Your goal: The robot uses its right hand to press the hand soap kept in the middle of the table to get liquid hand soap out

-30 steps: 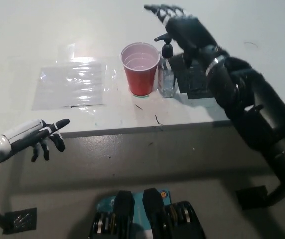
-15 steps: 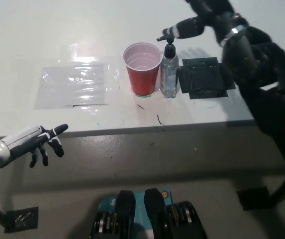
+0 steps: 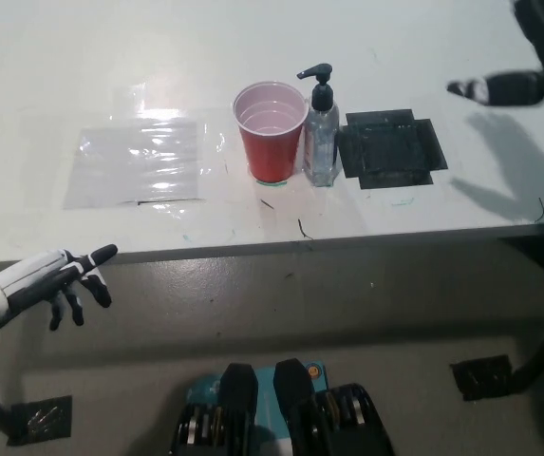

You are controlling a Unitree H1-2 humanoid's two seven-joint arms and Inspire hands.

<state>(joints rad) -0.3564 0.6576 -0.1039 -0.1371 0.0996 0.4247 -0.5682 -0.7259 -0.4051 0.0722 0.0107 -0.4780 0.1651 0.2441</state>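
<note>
The clear hand soap bottle with a black pump stands upright near the middle of the white table, touching or nearly touching a red cup on its left. My black right hand is far to the right of the bottle at the picture's upper right edge, raised over the table and mostly cut off. One finger points left and it holds nothing. Well off the table at the lower left, below its front edge, my white left hand rests open.
A black square mat lies just right of the bottle. Left of the cup, a clear plastic sheet lies flat. The table's front edge runs across the middle of the picture.
My right hand has left the pump and swung away to the right, out to the picture's edge. The bottle and cup stand as before. The left hand has dropped slightly.
</note>
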